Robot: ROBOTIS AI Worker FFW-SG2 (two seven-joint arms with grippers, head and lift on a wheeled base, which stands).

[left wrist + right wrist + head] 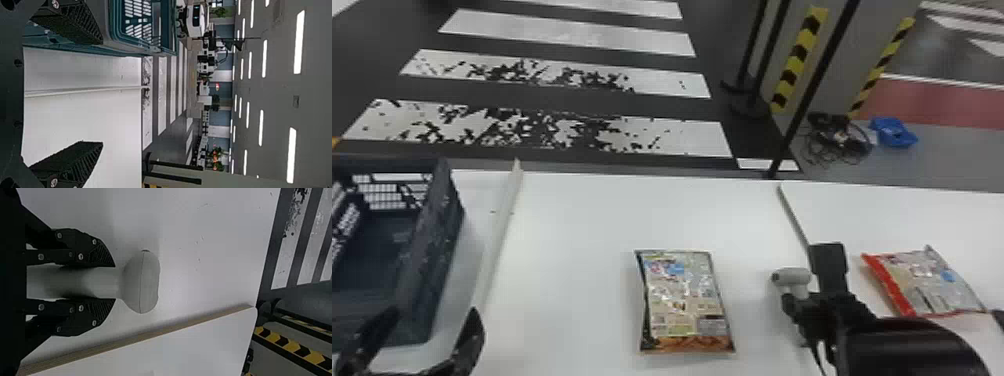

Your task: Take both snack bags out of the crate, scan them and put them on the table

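In the head view, one snack bag [684,300] lies flat on the white table, between the two arms. The other snack bag [924,282], with a red edge, lies to the right, beyond my right arm. My right gripper [799,300] holds the grey scanner [792,276] just right of the first bag; in the right wrist view the right gripper [111,282] is closed around the handle of the scanner [141,282]. My left gripper [422,340] stands open beside the dark crate [427,250]; the left wrist view shows the left gripper [100,94] with nothing between its fingers.
A pale raised strip [499,235] runs along the table [572,225] right of the crate. Another table's edge [156,333] passes beside the scanner. Black poles [812,85] stand behind the table, near a striped pillar.
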